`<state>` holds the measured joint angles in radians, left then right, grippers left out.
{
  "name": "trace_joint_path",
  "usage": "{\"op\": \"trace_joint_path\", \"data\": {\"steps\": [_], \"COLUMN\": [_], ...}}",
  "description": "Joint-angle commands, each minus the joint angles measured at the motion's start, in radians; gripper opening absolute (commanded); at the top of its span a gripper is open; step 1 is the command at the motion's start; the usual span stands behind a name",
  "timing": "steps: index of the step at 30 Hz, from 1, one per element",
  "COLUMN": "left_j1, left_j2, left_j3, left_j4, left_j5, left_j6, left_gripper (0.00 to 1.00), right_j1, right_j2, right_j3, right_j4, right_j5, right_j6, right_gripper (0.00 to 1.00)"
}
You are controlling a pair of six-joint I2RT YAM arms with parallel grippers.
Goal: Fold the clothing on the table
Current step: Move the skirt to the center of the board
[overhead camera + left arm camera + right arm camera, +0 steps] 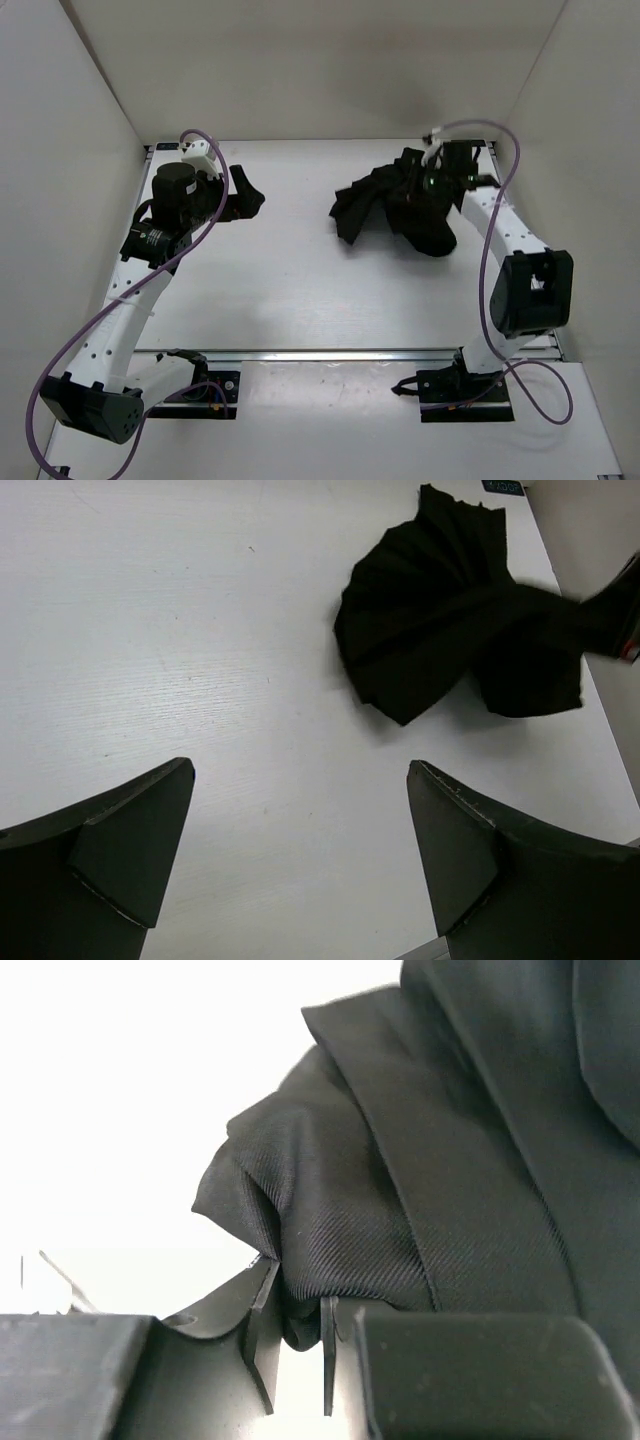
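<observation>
Arm bases sit along the near edge of the bench (300,300). Left arm (160,215) reaches to the far left. Left jaws are spread wide with nothing between them, hovering over bare white surface.

Clothing (365,205) lies to their right, well apart, in the far right part of the bench near the far right corner. It is bunched, not flat: a pleated fan spreads leftward and the rest gathers toward the right arm (505,235). Long axis looks roughly left to right, along the far edge.

Right jaws are nearly shut, pinching a thick fold of the cloth. Right arm is plainly the nearer. By my reckoning the left must cross the bench to take a free edge.

Views:
- **Overhead:** hides the pinch behind the wrist.
- **Right wrist:** shows the clothing (400,1190) caught between the jaws, but only part of its outline.
- **Left wrist:** shows the clothing (430,630) whole, fan and gathered end, with open bench before it.
</observation>
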<state>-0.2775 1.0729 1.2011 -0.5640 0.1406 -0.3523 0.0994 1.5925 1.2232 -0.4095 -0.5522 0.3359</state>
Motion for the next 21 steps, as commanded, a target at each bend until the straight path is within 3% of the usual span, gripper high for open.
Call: {"op": "trace_joint_path", "data": {"steps": [1, 5, 10, 12, 18, 20, 21], "left_j1": [-0.003, -0.005, 0.001, -0.006, -0.006, -0.008, -0.009], "left_j2": [-0.005, -0.019, -0.037, -0.045, -0.05, -0.05, -0.045], "left_j3": [0.02, 0.009, -0.015, -0.018, -0.029, -0.034, -0.029], "left_j4": [0.007, 0.009, 0.001, 0.009, 0.003, -0.002, 0.001], "left_j5": [0.001, 0.004, -0.002, -0.006, -0.01, -0.006, -0.006], "left_j6": [0.007, 0.012, 0.012, 0.018, 0.013, 0.015, 0.013], "left_gripper": [0.99, 0.99, 0.99, 0.99, 0.99, 0.99, 0.99], "right_j1": [0.031, 0.069, 0.164, 0.261, 0.549, 0.606, 0.624], "right_j2": [0.041, 0.063, 0.104, 0.138, 0.293, 0.322, 0.322], "right_j3": [0.347, 0.42, 0.254, 0.152, 0.116, 0.183, 0.199], "right_j4": [-0.012, -0.012, -0.044, -0.051, 0.066, 0.086, 0.087], "right_j5": [0.009, 0.047, 0.136, 0.17, -0.032, -0.028, -0.035], "right_j6": [-0.041, -0.064, -0.113, -0.133, -0.034, -0.008, -0.005], "right_gripper": [0.0, 0.03, 0.0, 0.0, 0.01, 0.07, 0.26]}}
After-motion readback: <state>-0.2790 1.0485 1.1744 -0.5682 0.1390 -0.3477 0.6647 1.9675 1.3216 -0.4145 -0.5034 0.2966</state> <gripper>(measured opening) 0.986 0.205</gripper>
